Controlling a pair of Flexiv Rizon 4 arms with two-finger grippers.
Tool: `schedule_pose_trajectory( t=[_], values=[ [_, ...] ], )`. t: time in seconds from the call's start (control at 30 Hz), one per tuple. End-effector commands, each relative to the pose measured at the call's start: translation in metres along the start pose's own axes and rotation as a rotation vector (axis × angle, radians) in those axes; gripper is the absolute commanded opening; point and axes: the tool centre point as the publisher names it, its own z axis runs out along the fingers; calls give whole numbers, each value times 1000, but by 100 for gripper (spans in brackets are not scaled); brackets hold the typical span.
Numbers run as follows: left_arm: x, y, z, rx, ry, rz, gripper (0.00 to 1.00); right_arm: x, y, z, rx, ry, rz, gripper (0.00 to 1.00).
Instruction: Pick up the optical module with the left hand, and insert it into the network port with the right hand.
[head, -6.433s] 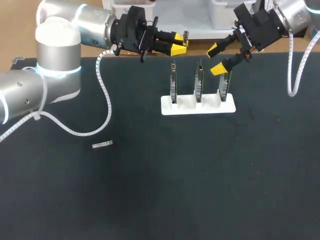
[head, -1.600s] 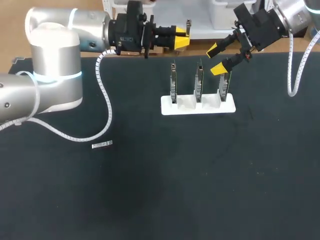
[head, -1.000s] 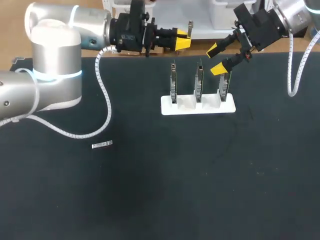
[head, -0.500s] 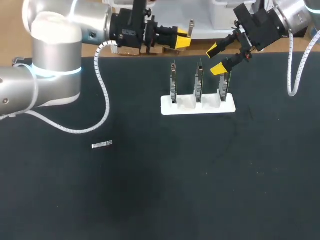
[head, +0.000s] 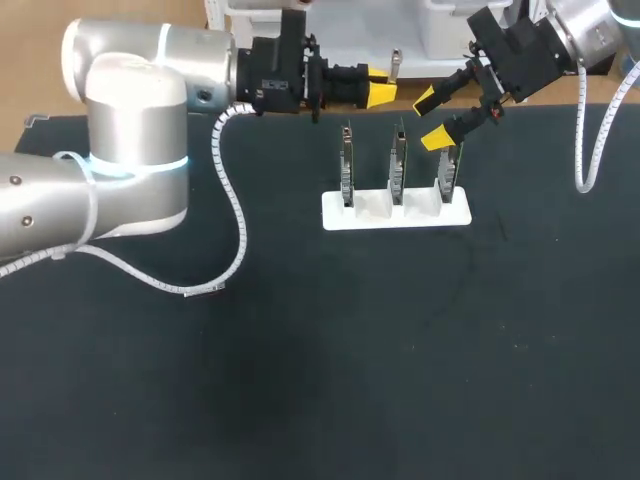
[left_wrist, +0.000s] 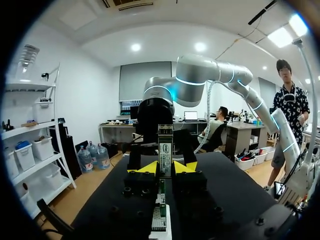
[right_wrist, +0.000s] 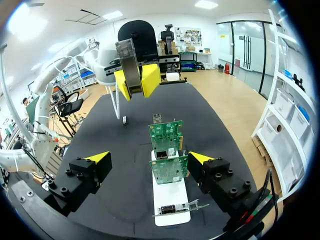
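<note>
My left gripper (head: 378, 95) is shut on the optical module (head: 395, 64), a slim metal piece that sticks up past its yellow tips above the table's far edge. In the left wrist view the module (left_wrist: 165, 150) stands upright between the fingers of the left gripper (left_wrist: 164, 168). My right gripper (head: 440, 116) hangs open just to the right, over the right end of the card stand. From the right wrist view, the left gripper (right_wrist: 137, 80) with the module (right_wrist: 127, 62) is ahead of my open right gripper (right_wrist: 150, 158). Three upright network cards (head: 398, 165) stand in the white stand (head: 395, 213).
The nearest green card (right_wrist: 169, 171) lies between the right gripper's fingers, below them. A second small module (right_wrist: 124, 120) lies on the black mat to the left of the stand. My left arm's white cable (head: 235, 215) loops over the mat's left half.
My left gripper has moved to the right with the module, closer to the right gripper, and the left arm has swung further over the table. The right arm has not moved.
</note>
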Motion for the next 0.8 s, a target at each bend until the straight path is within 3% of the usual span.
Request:
schedule_pose_trajectory(
  t=[0.03, 0.23, 0.27, 0.33, 0.8],
  values=[
    [2, -2, 6, -19, 6, -1, 0, 0, 1, 0, 4, 1, 1, 100],
    [12, 0, 12, -30, 9, 5, 0, 0, 1, 0, 4, 1, 1, 100],
    [12, 1, 13, -22, 42, 4, 0, 0, 1, 0, 4, 1, 1, 100],
    [12, 2, 16, -27, -5, 22, 0, 0, 1, 0, 4, 1, 1, 100],
    [21, 8, 25, 2, -1, 26, 0, 0, 1, 0, 4, 1, 1, 100]
  ],
)
